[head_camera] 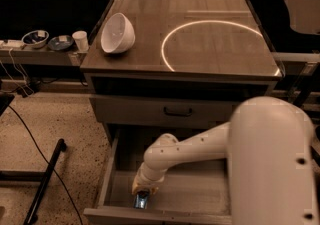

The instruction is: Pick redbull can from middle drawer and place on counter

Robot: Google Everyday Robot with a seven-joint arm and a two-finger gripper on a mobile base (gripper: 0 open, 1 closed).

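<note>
Hovering low in the middle drawer (200, 189), my gripper (143, 190) right at the redbull can (141, 201), perhaps touching, whether I hold it I cannot tell

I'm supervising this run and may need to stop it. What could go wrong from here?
The gripper sits low in the middle drawer, right at the redbull can beside the front wall, and whether it holds the can I cannot tell: the can might slip or jam against that wall. Lifting out, the arm could catch the drawer front above.
</note>
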